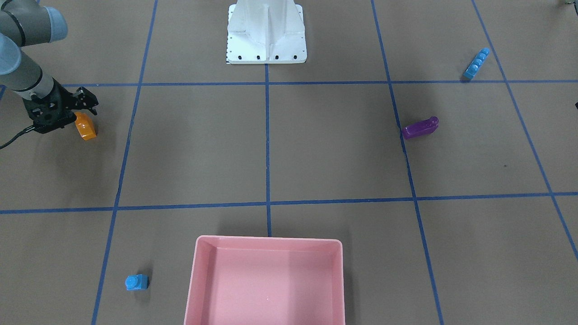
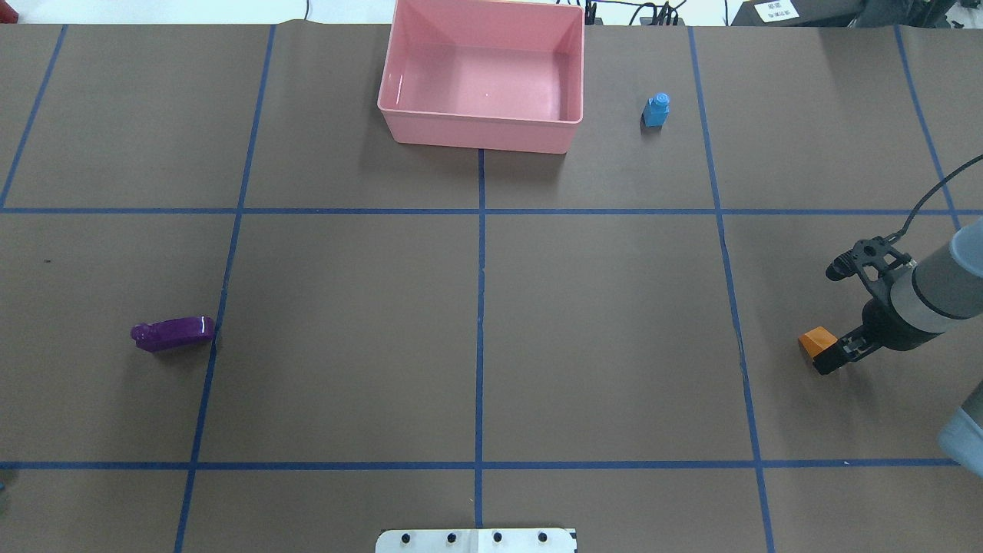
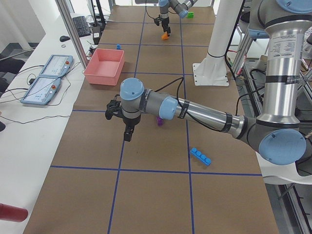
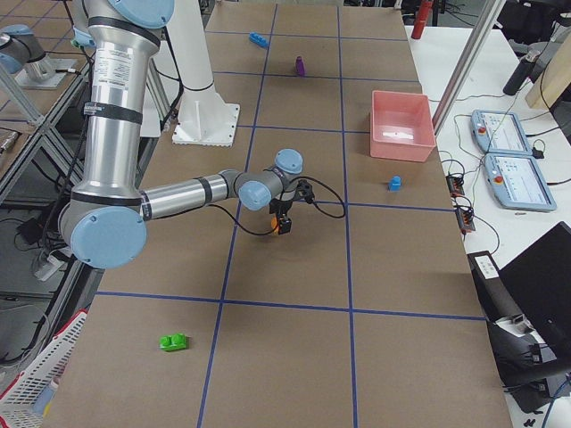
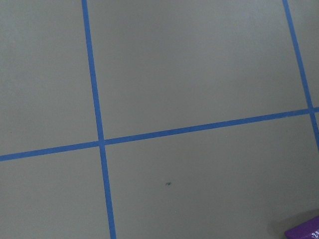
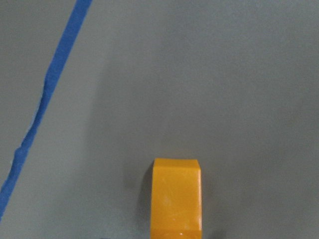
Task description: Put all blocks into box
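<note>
The right end effector is open at the orange block over the brown bench. Across from it, the purple block lies on its side by a blue tape line. The left end effector hangs near it; its fingers are apart. Farther off, the small blue block stands near the pink box.
</note>
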`<state>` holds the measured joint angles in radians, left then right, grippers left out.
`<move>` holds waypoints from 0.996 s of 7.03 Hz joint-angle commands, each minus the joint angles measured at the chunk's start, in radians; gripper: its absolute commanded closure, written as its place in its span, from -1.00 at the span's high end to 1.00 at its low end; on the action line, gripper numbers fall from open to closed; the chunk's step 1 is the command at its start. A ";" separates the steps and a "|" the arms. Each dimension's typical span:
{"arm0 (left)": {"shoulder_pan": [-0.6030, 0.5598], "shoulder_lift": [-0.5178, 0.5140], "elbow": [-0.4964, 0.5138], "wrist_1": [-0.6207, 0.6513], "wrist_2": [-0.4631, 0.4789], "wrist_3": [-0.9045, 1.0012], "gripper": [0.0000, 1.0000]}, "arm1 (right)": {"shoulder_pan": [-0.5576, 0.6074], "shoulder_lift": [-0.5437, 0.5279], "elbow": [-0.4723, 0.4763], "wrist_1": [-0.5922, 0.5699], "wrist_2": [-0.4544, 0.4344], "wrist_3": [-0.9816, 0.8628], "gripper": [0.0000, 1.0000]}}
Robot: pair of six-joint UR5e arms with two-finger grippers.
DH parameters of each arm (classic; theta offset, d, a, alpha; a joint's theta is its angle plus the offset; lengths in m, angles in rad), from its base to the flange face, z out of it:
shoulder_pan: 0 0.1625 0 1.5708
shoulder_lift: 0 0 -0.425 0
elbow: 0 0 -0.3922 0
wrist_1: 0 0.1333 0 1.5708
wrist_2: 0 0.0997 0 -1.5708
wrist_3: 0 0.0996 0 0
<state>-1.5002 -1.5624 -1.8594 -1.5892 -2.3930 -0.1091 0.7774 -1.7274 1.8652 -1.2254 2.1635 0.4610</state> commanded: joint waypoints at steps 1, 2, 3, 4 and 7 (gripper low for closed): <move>0.000 0.001 0.003 0.000 0.000 0.002 1.00 | -0.001 -0.003 0.005 0.007 -0.001 -0.001 -1.00; 0.000 0.001 0.002 0.000 0.000 0.002 1.00 | -0.003 0.009 0.005 0.004 0.002 0.001 -1.00; 0.000 -0.001 0.002 0.002 0.000 0.000 1.00 | 0.023 0.011 0.032 0.003 0.015 0.001 -1.00; 0.030 -0.008 -0.003 0.000 -0.002 -0.006 1.00 | 0.084 0.003 0.069 0.003 0.019 0.002 -1.00; 0.228 -0.007 -0.010 -0.124 -0.014 0.006 1.00 | 0.315 0.058 0.127 0.004 0.120 0.001 -1.00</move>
<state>-1.3425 -1.5762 -1.8630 -1.6523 -2.4054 -0.1073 0.9922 -1.7052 1.9777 -1.2222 2.2198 0.4618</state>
